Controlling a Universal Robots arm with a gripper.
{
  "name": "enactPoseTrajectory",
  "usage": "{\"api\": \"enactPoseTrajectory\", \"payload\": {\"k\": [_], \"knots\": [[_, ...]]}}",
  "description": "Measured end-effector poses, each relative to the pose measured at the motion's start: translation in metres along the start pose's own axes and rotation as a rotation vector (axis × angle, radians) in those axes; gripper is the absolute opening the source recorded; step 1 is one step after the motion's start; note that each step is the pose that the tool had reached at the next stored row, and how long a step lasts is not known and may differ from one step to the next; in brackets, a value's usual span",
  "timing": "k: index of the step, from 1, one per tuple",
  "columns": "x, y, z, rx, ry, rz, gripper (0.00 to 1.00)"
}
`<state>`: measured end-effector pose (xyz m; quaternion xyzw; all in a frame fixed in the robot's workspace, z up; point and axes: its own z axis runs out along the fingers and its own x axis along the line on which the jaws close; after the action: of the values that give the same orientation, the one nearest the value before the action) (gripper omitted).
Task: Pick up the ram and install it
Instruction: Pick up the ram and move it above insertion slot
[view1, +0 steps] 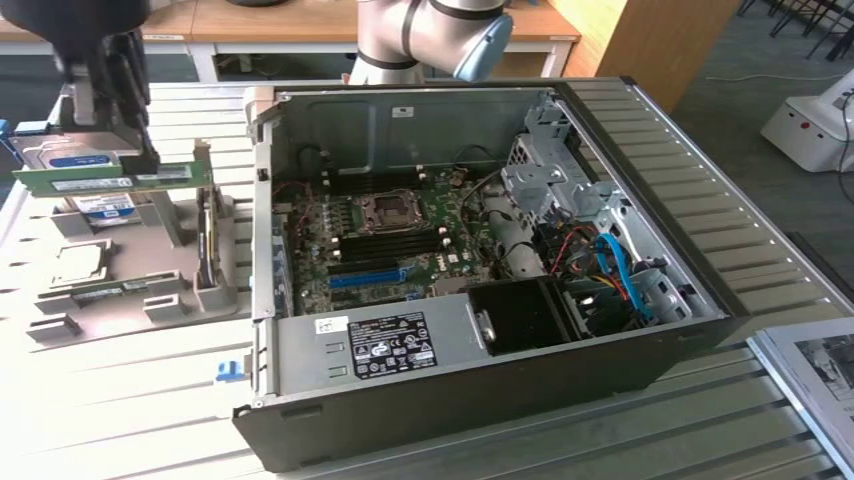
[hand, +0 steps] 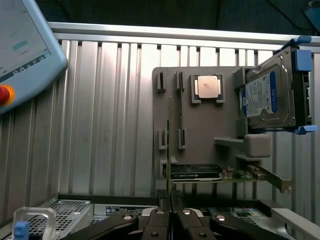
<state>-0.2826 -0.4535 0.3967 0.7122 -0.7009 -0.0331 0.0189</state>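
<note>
Hovering above the grey holder (hand: 200, 125), gripper (hand: 170, 200) clamped narrowly on the level ram (view1: 67, 182).

High oblique plus top-down.
Exterior view angles down on computer case (view1: 534, 385) and table (view1: 107, 400), mid-range; wrist view faces straight down past claw (hand: 170, 197); shared: grey parts holder (hand: 210, 125).

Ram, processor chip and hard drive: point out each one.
ram (view1: 78, 181), exterior view, its green face
processor chip (hand: 207, 87), wrist view, centre of its lid
hard drive (hand: 264, 100), wrist view, its blue label
</note>
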Motion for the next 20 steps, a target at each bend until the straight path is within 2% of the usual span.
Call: {"api": "enactPoseTrajectory", "payload": {"k": [20], "knots": [[0.001, -0.0601, -0.0044, -0.0212, -0.0004, 0.0, 0.11]]}}
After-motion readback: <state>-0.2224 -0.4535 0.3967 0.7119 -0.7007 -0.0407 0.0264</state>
